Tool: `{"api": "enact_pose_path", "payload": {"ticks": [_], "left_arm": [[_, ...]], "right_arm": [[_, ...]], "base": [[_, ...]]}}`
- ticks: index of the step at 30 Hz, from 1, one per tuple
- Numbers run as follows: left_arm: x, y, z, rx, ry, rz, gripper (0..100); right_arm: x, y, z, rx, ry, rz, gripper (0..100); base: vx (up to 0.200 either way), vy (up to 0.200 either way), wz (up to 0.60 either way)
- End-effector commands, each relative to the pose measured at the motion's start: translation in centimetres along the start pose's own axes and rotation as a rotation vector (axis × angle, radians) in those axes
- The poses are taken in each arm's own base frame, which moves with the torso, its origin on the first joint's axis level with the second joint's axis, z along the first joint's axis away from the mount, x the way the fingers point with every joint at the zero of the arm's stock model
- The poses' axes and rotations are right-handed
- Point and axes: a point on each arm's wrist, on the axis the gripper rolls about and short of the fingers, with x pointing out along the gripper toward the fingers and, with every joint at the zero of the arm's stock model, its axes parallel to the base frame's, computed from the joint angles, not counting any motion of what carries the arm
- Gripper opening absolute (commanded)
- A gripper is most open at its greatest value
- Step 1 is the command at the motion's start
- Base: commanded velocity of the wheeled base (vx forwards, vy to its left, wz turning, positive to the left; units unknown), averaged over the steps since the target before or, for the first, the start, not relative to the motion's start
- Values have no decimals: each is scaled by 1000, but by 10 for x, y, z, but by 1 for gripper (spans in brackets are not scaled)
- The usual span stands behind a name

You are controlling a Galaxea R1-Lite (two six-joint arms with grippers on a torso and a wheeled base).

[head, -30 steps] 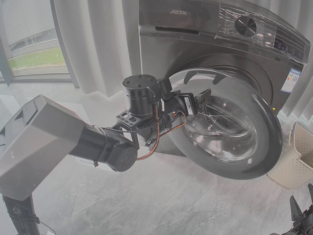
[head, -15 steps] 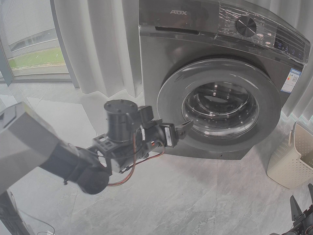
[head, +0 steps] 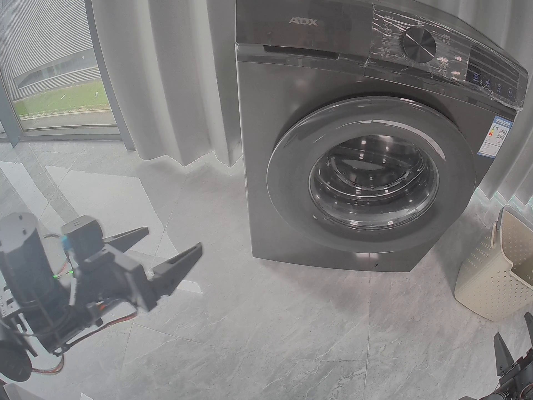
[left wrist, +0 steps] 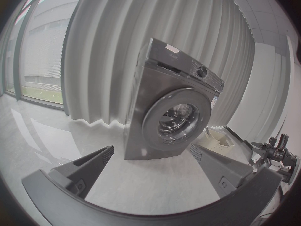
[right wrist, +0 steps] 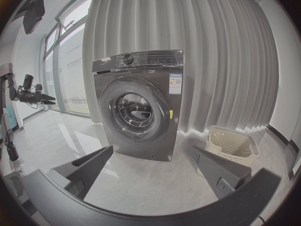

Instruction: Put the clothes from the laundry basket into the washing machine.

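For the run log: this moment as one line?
grey metal front-loading washing machine: door shut | cream perforated plastic laundry basket: no clothes visible | left gripper: open, empty | right gripper: open, empty

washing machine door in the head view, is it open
No, the door sits flush against the front of the washing machine all the way round its rim.

Tiled floor carries washing machine and laundry basket.
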Motion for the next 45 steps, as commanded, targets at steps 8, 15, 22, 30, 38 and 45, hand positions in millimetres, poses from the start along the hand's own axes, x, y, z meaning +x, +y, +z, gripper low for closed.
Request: {"api": "enact_pose_path", "payload": {"ticks": [8,15,22,30,38,45], "left_arm": [[-176,33,-68,50,-152,221,100],[-189,34,-98,48,-138,261,100],[-196,32,-116,60,-102,294,100],[-196,32,-116,59,-106,295,100],[-196,32,-116,85,-100,294,100],[-196,32,-116,83,-100,294,100]], "right_arm": [[1,0,-5,1,18,1,100],[1,0,-5,1,18,1,100],[1,0,-5,1,18,1,100],[1,0,-5,1,18,1,100],[1,0,-5,0,18,2,100],[1,0,-5,0,18,2,100]], "base": [[0,0,-450],[0,0,0],[0,0,0],[0,0,0],[0,0,-450],[0,0,0]]}}
